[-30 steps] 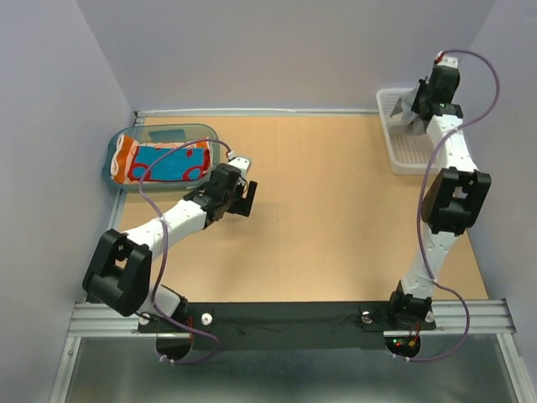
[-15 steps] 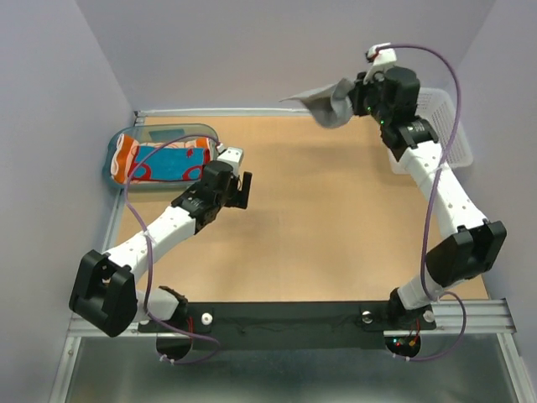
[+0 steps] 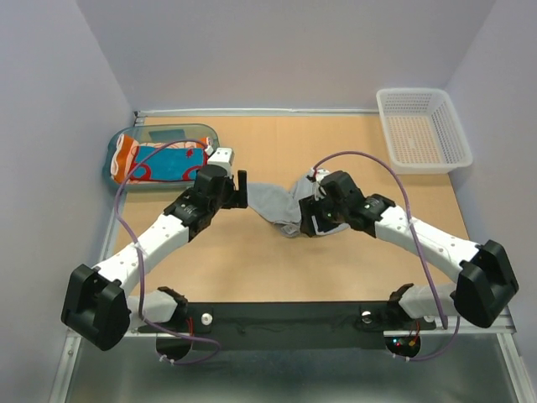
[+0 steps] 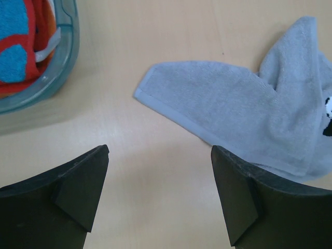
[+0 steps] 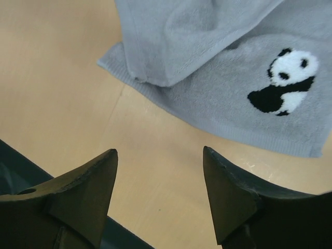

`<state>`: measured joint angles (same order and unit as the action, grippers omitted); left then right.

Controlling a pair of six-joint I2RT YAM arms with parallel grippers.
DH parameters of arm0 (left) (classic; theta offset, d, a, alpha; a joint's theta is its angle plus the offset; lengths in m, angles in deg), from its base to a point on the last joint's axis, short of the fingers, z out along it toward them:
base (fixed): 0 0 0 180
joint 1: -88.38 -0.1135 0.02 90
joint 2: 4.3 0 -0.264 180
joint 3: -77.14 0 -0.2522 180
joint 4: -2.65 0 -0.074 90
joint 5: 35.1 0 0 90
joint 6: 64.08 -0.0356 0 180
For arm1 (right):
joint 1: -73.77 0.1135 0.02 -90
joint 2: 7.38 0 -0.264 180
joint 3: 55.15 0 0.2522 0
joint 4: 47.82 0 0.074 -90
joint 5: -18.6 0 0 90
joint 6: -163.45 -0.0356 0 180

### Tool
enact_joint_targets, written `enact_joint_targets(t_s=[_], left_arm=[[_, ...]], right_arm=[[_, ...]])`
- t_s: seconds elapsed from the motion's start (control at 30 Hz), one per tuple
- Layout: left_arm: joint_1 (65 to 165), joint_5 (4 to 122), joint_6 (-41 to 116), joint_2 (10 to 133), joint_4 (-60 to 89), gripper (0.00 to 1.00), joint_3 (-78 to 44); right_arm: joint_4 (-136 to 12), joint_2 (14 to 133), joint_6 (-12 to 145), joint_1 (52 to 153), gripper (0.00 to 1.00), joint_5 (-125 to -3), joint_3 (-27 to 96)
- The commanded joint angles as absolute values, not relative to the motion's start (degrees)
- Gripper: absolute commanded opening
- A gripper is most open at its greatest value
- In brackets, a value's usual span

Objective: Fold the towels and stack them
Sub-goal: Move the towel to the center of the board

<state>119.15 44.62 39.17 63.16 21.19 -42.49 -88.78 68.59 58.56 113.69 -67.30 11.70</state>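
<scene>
Grey towel [image 3: 273, 204] lies crumpled mid-frame between left tool [image 3: 237, 188] and right tool [image 3: 309, 222], both wide, empty; tray [image 3: 172, 133] upper left, basket [image 3: 419, 134] upper right.

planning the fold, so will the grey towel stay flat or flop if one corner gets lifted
Probably floppy: the grey towel lies crumpled, one flap doubled over itself. Likely light, being thin terry cloth. It should not slide easily; the looped pile looks grippy on the table.
</scene>
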Motion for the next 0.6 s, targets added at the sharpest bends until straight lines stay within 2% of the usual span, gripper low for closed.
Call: enact_joint_targets(t_s=[0.0, 0.27, 0.5, 0.57], left_arm=[[119.58, 48.74, 46.03, 61.88, 20.55, 0.91, -45.67], [120.37, 52.44, 52.19, 66.36, 20.90, 0.91, -47.79], [121.08, 53.23, 54.57, 72.07, 18.18, 0.91, -46.48], [121.51, 53.06, 54.22, 75.40, 18.00, 0.86, -43.14]], right_arm=[[-87.16, 64.34, 56.56, 113.05, 0.72, -73.99, 13.54], [-87.60, 72.42, 62.38, 112.09, 0.69, -78.69, 17.24], [-86.28, 74.27, 59.56, 102.16, 0.65, -75.09, 14.16], [-86.19, 75.15, 59.65, 101.01, 0.65, -74.48, 13.81]])
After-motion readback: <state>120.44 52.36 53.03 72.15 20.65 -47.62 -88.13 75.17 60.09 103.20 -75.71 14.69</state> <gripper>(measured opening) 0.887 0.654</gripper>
